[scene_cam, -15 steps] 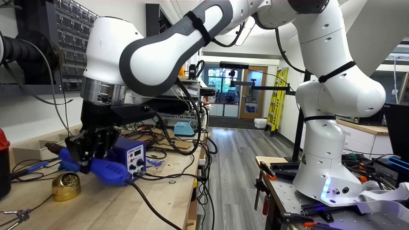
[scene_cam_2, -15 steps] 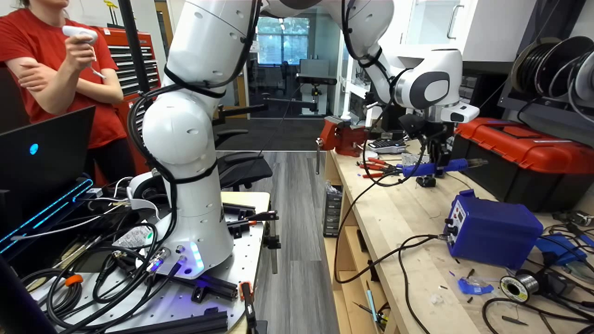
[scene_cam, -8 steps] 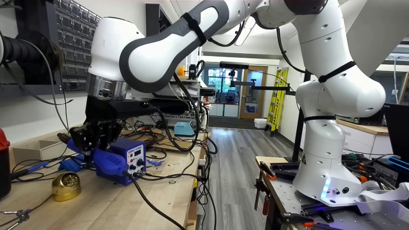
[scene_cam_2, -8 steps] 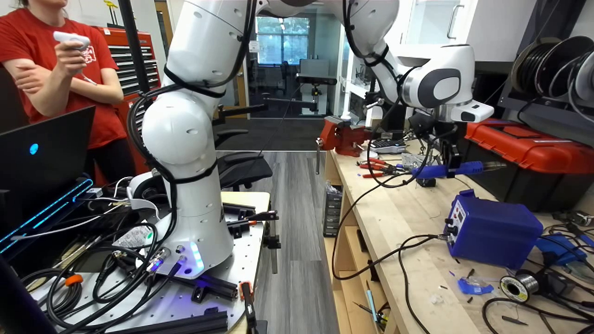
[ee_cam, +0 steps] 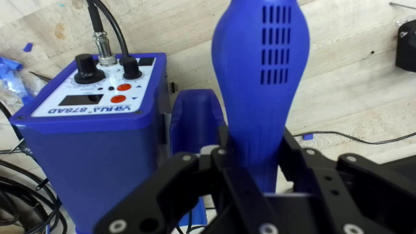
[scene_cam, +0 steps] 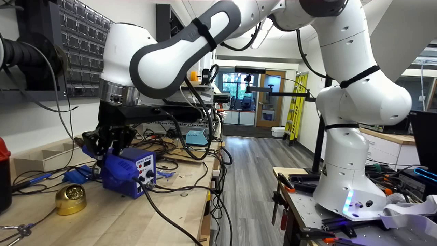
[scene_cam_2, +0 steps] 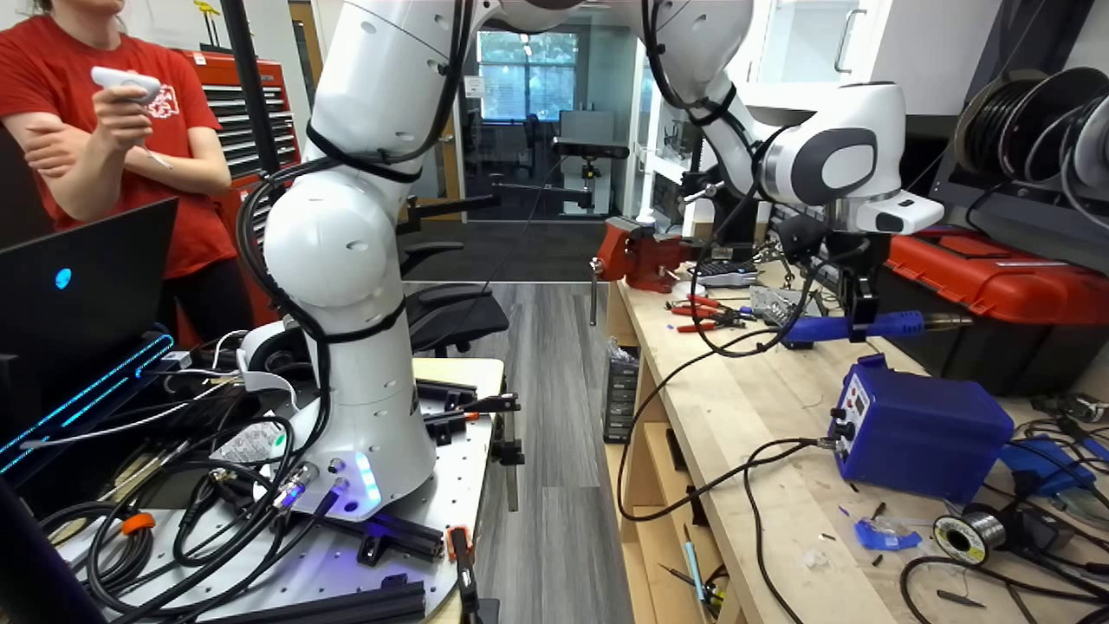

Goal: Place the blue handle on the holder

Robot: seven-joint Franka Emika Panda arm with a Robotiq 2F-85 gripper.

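While the smooth white robot arm (scene_cam: 174, 58) reaches out over the bench (scene_cam_2: 736, 403), its black gripper (ee_cam: 256, 141) is clenched around the slim part of the blue handle (ee_cam: 260, 104), holding it up off the wood. That handle has a plastic look; it swells into a rounded bulb with four neat rows of slots (ee_cam: 277, 36), and at its other end a bare metal tube (scene_cam_2: 949, 321) sticks out, with the red-lidded toolbox (scene_cam_2: 1022, 276) behind it in an exterior view. Seen from the wrist, the holder (ee_cam: 196, 120) is just beside it: a rounded, open-topped blue trough against the flank of the box (ee_cam: 94, 169), lying between box and handle. Whether handle and holder touch, I can't tell. The box has squared-off edges, a white panel (ee_cam: 112, 73), black knobs (ee_cam: 87, 67) and red buttons (ee_cam: 118, 98).

Pale, grained wood makes up the bench, cut to a straight front edge, and in an exterior view a black cord (scene_cam: 163, 217) trails from the bulb toward that edge. A wide stretch of wood opens between the box and the red pliers (scene_cam_2: 696, 328). Elsewhere stands a shiny gold pot (scene_cam: 70, 206), curly metal shavings (scene_cam: 74, 193) in its mouth.
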